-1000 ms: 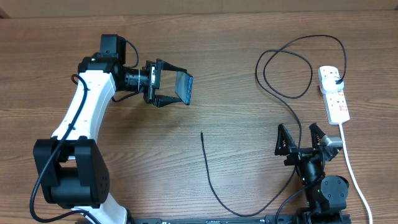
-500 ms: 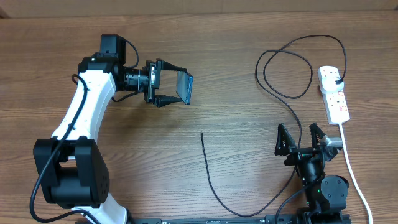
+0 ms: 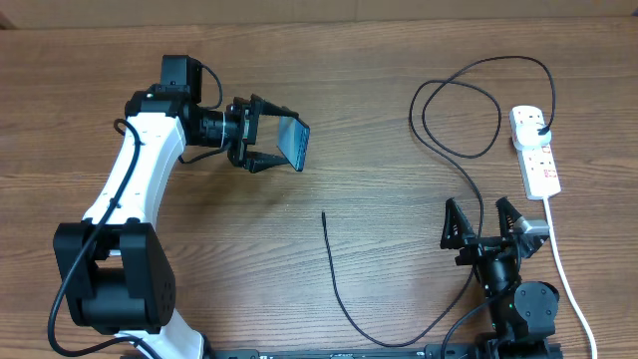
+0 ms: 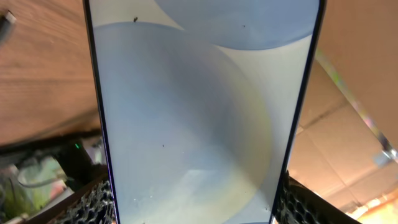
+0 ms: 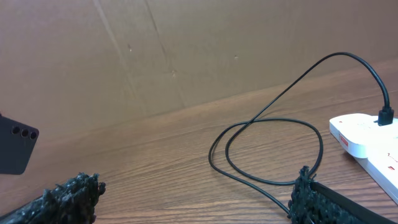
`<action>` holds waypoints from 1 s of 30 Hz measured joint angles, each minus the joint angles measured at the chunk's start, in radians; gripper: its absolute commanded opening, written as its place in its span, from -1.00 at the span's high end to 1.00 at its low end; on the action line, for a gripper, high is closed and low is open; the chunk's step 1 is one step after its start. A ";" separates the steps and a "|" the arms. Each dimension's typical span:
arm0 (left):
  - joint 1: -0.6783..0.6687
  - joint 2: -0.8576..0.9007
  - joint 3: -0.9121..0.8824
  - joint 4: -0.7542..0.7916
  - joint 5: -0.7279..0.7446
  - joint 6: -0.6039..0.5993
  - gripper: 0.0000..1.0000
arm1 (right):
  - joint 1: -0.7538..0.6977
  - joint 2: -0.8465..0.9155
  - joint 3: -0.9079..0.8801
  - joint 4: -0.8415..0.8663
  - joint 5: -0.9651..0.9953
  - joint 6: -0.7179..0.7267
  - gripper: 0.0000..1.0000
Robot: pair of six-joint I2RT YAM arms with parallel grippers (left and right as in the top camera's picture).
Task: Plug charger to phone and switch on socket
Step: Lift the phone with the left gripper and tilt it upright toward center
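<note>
My left gripper [image 3: 287, 143] is shut on the phone [image 3: 294, 142] and holds it on edge above the table at the upper left. In the left wrist view the phone's pale screen [image 4: 199, 112] fills the frame between my two fingers. The charger cable [image 3: 439, 150] loops across the right half of the table. Its plug [image 3: 539, 128] sits in the white socket strip [image 3: 535, 152], and its free connector tip [image 3: 324, 214] lies near the table's middle. My right gripper [image 3: 484, 227] is open and empty at the lower right, beside the cable [image 5: 273, 149]. The socket also shows in the right wrist view [image 5: 367, 137].
The socket's white cord [image 3: 563, 269] runs down the right edge of the table. A cardboard wall [image 5: 186, 50] stands behind the table. The phone's dark back [image 5: 15, 149] shows at the far left of the right wrist view.
The left gripper has turned and shifted slightly with the phone. The right arm and the cable have not moved.
</note>
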 measured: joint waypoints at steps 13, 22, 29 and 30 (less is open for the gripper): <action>0.000 0.000 0.000 -0.040 -0.344 0.042 0.92 | 0.000 0.000 0.000 0.000 0.000 0.001 -1.00; -0.028 0.000 0.000 -0.083 -0.644 0.045 0.91 | 0.000 0.000 0.000 0.000 0.000 0.000 -1.00; -0.098 0.000 0.000 -0.082 -0.787 0.045 0.92 | 0.000 0.000 0.000 -0.001 0.000 0.000 -1.00; -0.106 0.000 0.000 -0.082 -0.797 0.045 0.91 | 0.000 0.000 0.000 0.000 0.000 0.000 -1.00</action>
